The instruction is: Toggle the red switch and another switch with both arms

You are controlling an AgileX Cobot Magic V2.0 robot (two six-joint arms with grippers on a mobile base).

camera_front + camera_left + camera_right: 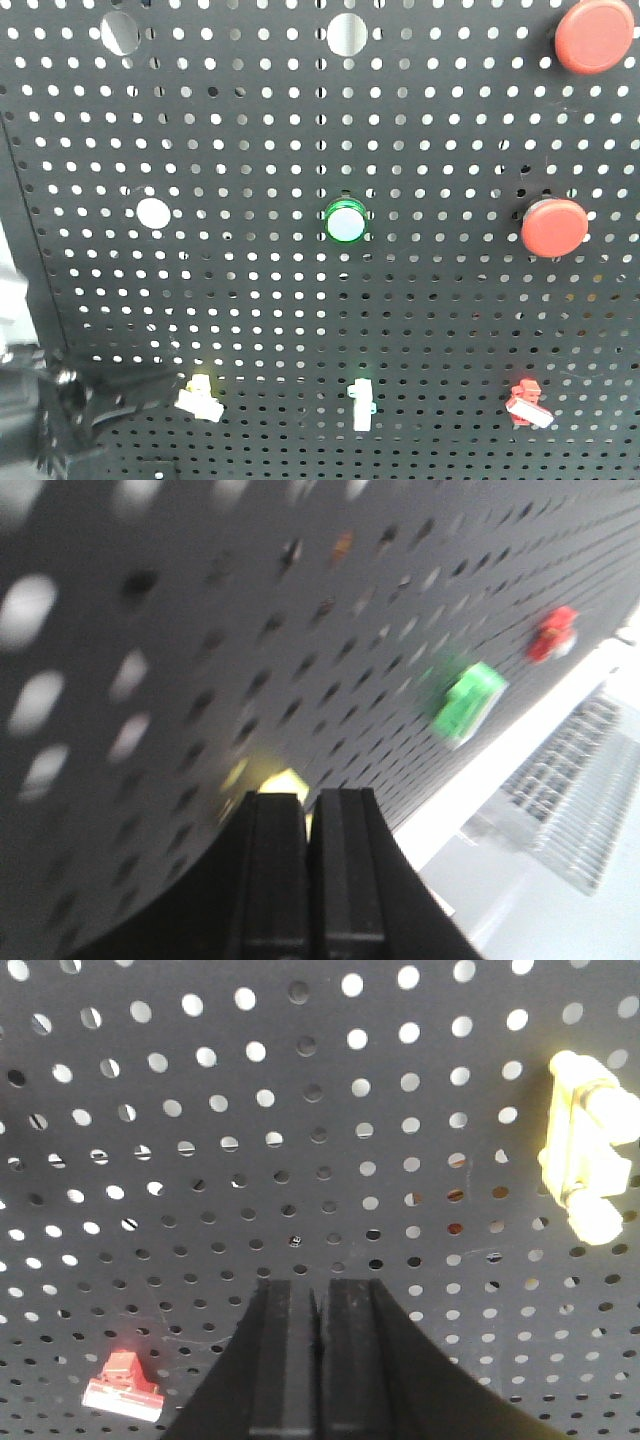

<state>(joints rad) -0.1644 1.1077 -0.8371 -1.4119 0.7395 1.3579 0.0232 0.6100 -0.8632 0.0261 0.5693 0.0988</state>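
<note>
The red switch (528, 403) sits low on the right of the black pegboard (300, 300), with its white lever tip pointing down-right. The cream-white switch (198, 395) is low on the left. My left gripper (172, 384) reaches in from the lower left, its tip right beside that switch. In the left wrist view the left gripper (308, 800) is shut, and the yellowish switch (285, 780) peeks just beyond its tips. In the right wrist view the right gripper (318, 1286) is shut and holds nothing. The red switch (122, 1385) lies apart from it, down and to the left.
A narrow white toggle (362, 405) stands between the two switches. It looks green (465, 702) in the left wrist view. Two big red push buttons (594, 35) (554, 226) and a green-ringed button (345, 222) sit higher up. A pale toggle (590, 1150) shows at right.
</note>
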